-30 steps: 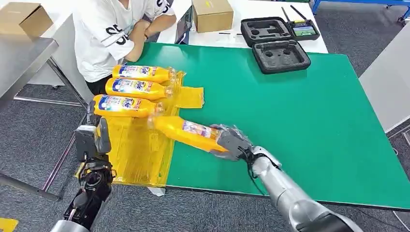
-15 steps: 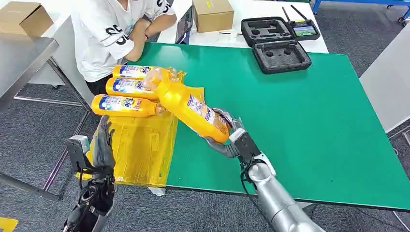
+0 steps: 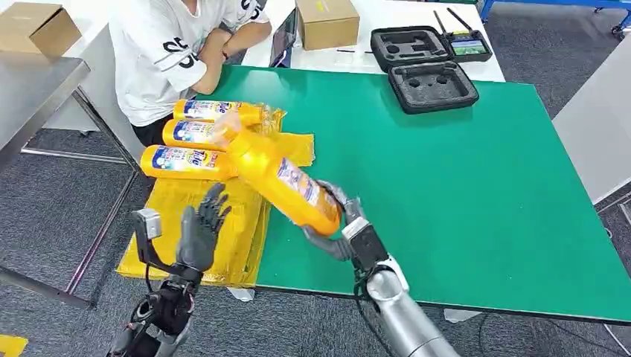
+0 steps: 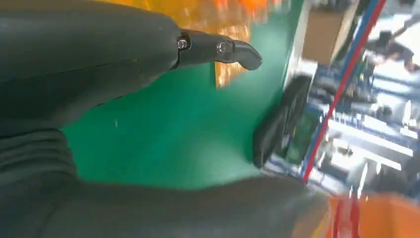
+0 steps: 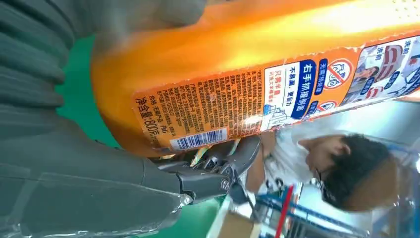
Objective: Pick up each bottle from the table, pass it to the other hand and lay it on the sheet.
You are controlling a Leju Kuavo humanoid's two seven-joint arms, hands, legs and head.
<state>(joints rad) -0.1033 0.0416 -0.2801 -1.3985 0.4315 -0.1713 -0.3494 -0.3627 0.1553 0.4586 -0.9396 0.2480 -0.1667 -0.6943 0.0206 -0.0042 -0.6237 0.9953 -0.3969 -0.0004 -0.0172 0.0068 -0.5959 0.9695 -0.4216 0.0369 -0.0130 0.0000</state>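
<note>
My right hand (image 3: 336, 223) grips the base of an orange bottle (image 3: 284, 179) and holds it tilted above the table, neck pointing toward the far left; the right wrist view has its printed label (image 5: 257, 94) up close. My left hand (image 3: 199, 229) is raised over the yellow sheet (image 3: 216, 216), fingers spread, holding nothing, a short way left of the held bottle. Its dark fingers (image 4: 218, 48) stretch out above the green table in the left wrist view. Three orange bottles (image 3: 195, 134) lie side by side on the sheet's far part.
The green table (image 3: 461, 171) is bare at centre and right. A black foam case (image 3: 424, 67) and a cardboard box (image 3: 327, 22) stand at the back. A person in a white shirt (image 3: 164, 52) sits at the far left corner.
My right hand has lifted the bottle off the table, swung its neck up and drawn it nearer. My left hand has moved right, toward the bottle, with fingers spread.
</note>
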